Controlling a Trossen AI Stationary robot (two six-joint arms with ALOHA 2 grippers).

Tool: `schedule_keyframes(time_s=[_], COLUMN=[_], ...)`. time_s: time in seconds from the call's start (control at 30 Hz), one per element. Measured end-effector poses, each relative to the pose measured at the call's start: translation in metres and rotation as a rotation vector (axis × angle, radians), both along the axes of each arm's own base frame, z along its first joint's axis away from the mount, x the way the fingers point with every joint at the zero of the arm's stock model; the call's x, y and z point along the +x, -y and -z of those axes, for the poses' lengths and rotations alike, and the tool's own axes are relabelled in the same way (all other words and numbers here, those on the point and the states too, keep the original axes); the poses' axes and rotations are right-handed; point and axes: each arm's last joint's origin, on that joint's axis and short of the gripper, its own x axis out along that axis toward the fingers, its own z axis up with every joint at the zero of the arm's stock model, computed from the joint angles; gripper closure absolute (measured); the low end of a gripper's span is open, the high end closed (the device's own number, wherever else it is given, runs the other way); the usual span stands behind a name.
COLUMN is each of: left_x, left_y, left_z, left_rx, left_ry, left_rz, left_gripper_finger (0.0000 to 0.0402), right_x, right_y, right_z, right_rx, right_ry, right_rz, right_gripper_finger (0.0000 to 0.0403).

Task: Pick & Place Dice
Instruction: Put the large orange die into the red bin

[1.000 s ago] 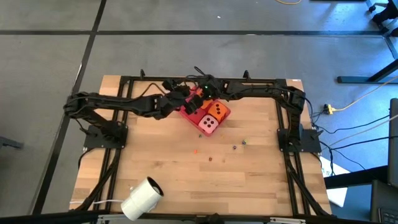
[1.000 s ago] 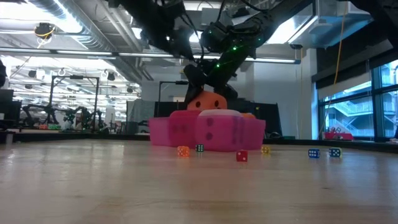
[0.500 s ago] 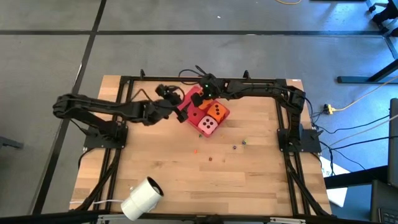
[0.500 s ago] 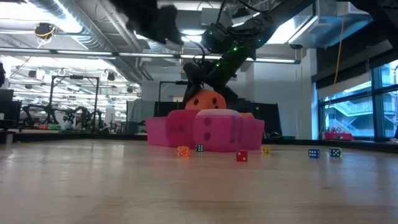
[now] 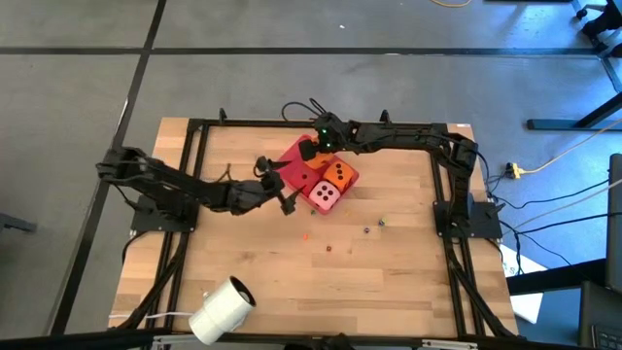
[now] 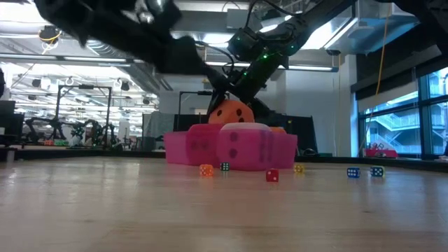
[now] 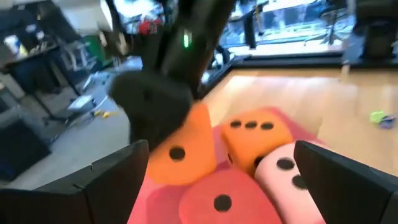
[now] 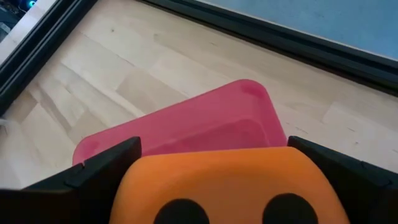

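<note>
Overhead: four dice and a red tray [image 5: 292, 156], both grippers working at table centre.
Right gripper [image 5: 309, 152], fingers spread, is around one orange die [image 8: 227, 186]; left gripper [image 5: 284, 199], fingers spread, is hovering at 8 o'clock from the second orange die [image 5: 339, 174], red die [image 7: 227, 199] and pink die [image 5: 327, 194].

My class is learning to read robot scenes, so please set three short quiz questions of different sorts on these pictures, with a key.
1. True or false: the left gripper holds a die.
2. Which die is at the right gripper? A orange, B pink, C red.
3. Fill in: the tray is coloured ___.
Key: 1 false, it is open and empty. 2 A, the orange die. 3 red.
</note>
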Motion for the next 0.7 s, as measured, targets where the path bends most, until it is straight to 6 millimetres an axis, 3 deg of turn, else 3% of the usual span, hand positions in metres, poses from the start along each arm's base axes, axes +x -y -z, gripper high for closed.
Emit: schedule_keyframes(time_s=[0.23, 0.47, 0.7], left_x=[0.028, 0.031, 0.039], left_y=[-0.001, -0.016, -0.041], left_z=[0.041, 0.065, 0.066], left_rx=[-0.018, -0.003, -0.136], left_ry=[0.083, 0.129, 0.166], left_rz=[-0.106, -0.432, -0.118], left_gripper_finger=[0.0002, 0.0002, 0.0002], right_x=[0.000, 0.000, 0.001], right_y=[0.000, 0.000, -0.001], right_z=[0.000, 0.000, 0.000], right_rx=[-0.007, -0.013, 0.015], right_ry=[-0.004, -0.008, 0.010], right_rz=[-0.009, -0.017, -0.053], right_gripper_finger=[0.0005, 0.0005, 0.0005])
